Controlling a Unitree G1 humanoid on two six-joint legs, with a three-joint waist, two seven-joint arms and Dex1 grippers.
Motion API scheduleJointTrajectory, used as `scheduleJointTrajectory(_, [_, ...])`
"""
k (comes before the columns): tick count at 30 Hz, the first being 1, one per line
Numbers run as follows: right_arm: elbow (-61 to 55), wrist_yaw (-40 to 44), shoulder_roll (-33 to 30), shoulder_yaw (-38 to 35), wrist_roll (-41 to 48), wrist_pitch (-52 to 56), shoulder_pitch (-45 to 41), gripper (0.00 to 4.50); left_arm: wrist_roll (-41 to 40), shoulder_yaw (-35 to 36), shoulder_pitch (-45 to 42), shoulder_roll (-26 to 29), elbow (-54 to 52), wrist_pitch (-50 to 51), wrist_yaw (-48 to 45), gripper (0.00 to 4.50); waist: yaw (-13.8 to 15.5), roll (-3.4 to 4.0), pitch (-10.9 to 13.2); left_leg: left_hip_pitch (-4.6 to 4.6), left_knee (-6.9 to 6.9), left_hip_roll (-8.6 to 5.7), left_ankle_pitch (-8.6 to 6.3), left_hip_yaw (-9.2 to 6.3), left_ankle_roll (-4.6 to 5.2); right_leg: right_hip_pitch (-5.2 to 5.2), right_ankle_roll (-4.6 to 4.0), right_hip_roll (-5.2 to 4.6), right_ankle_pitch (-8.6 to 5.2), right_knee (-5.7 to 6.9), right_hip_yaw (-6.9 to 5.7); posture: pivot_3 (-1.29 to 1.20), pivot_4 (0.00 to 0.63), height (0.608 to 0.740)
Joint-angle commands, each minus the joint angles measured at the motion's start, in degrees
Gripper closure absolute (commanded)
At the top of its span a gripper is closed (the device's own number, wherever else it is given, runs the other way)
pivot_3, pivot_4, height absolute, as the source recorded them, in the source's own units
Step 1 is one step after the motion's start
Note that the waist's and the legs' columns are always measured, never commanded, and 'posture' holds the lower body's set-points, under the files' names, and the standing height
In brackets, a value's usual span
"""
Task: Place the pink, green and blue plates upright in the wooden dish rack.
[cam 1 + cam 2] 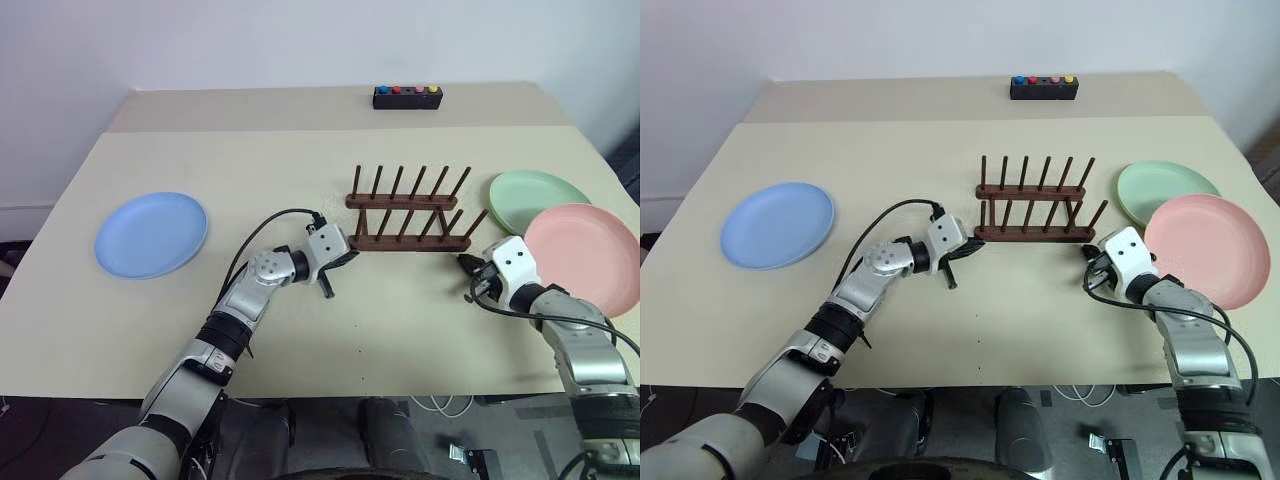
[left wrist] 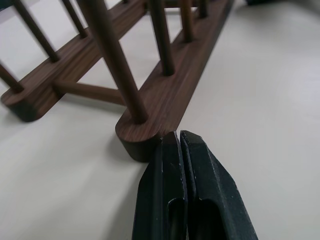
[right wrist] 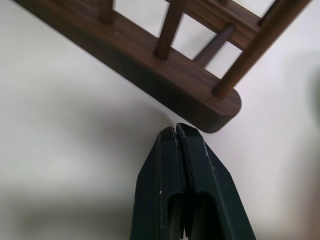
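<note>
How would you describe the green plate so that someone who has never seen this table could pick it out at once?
Start at the beige table and find the wooden dish rack near its middle. To the rack's right lie two plates, one overlapping the other. The green plate is the one farther back, mint green, partly covered by the pink plate; the blue plate lies alone at the far left.

The right tool, two black fingers pressed flat together with no gap, points at the rounded end of a dark brown wooden dish rack rail. Its tip sits just beside that end, perhaps touching. Round upright pegs rise from the rail, and a thin crossbar joins it to the second rail. The rack rests on a pale cream desk.
</note>
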Motion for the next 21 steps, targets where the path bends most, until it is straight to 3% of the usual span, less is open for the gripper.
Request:
scheduleJointTrajectory(1, [-7.5, 0.9, -2.0, -3.2, 1.7, 1.5, 2.1, 4.5, -0.4, 0.0, 2.2, 1.0, -2.6, 1.2, -2.7, 4.47, 0.0, 0.0, 0.0, -0.01, -0.01, 0.0, 0.0, 0.0, 0.0, -0.01, 0.0, 0.0, 0.0, 0.0, 0.0, 0.0, 0.15, 0.74])
scheduleJointTrajectory(5, [-18.1, 4.1, -4.5, -8.0, 7.3, 7.4, 7.5, 4.5, -4.2, 0.2, 6.4, 2.4, -11.8, 4.9, -7.8, 4.47, 0.0, 0.06, 0.0, -0.08, -0.13, 0.0, -0.02, -0.01, 0.02, -0.12, 0.0, 0.0, -0.01, -0.01, 0.01, 0.0, 0.15, 0.74])
scheduleJointTrajectory(7, [-23.7, 5.2, -5.8, -11.9, 10.7, 11.5, 10.6, 3.99, -5.7, 0.4, 8.9, 4.3, -17.3, 6.9, -10.2, 4.5, 0.0, 0.05, 0.0, -0.18, -0.16, 0.01, -0.03, -0.02, 0.03, -0.22, 0.0, 0.0, -0.01, -0.02, 0.01, 0.0, 0.15, 0.74])
scheduleJointTrajectory(8, [-25.4, 5.0, -6.5, -14.0, 11.3, 13.4, 11.7, 3.68, -6.6, 0.6, 9.9, 5.2, -19.6, 8.3, -11.2, 4.5, 0.1, 0.05, 0.0, -0.27, -0.15, 0.01, -0.03, -0.04, 0.03, -0.3, -0.01, 0.0, -0.02, -0.01, 0.01, 0.0, 0.15, 0.74])
scheduleJointTrajectory(15, [-29.7, 2.5, -9.0, -21.5, 11.0, 22.8, 17.3, 0.29, -10.4, 0.4, 12.9, 9.4, -28.2, 13.9, -17.0, 4.5, 0.5, 0.01, 0.0, -0.4, 0.05, 0.01, -0.03, -0.04, 0.03, -0.26, -0.19, 0.0, -0.12, -0.06, -0.02, 0.0, 0.15, 0.74])
scheduleJointTrajectory(16, [-29.3, 1.6, -8.8, -21.4, 10.4, 23.7, 17.7, 0.05, -10.9, 0.0, 12.8, 9.7, -28.9, 13.9, -18.1, 4.5, 0.4, 0.01, 0.0, -0.42, 0.04, 0.01, -0.03, -0.03, 0.03, -0.27, -0.19, -0.01, -0.12, -0.09, -0.01, 0.0, 0.15, 0.74])
scheduleJointTrajectory(21, [-26.2, -2.7, -7.8, -18.6, 6.8, 25.5, 17.6, 0.05, -10.7, -1.4, 11.4, 8.6, -29.4, 14.0, -19.0, 4.5, 0.3, 0.01, 0.0, -0.51, 0.03, 0.01, -0.02, -0.03, 0.03, -0.4, -0.11, 0.0, -0.07, -0.07, -0.01, 0.0, 0.15, 0.74])
